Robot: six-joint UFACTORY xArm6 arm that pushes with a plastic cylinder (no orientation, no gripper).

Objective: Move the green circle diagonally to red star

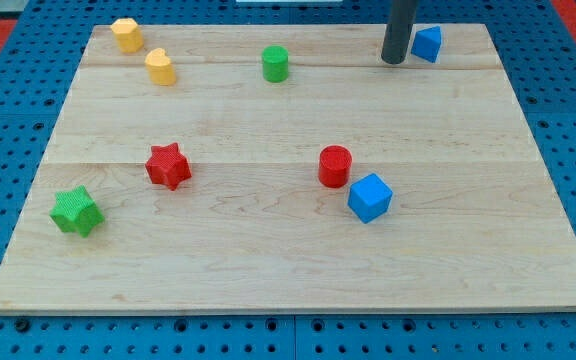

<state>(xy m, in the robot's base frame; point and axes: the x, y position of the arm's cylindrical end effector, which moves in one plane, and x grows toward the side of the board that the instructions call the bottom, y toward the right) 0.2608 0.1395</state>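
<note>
The green circle [275,63] stands near the view's top, a little left of centre. The red star [168,165] lies lower and to the left, at mid-height of the board. My tip [394,60] touches the board near the view's top right, well to the right of the green circle and just left of a blue block [427,43]. The tip touches no block that I can see.
Two yellow blocks [126,34] [160,67] sit at the top left. A green star [75,211] lies at the left edge. A red circle [335,166] and a blue cube [370,197] sit together right of centre. The wooden board [288,270] ends at a blue pegboard.
</note>
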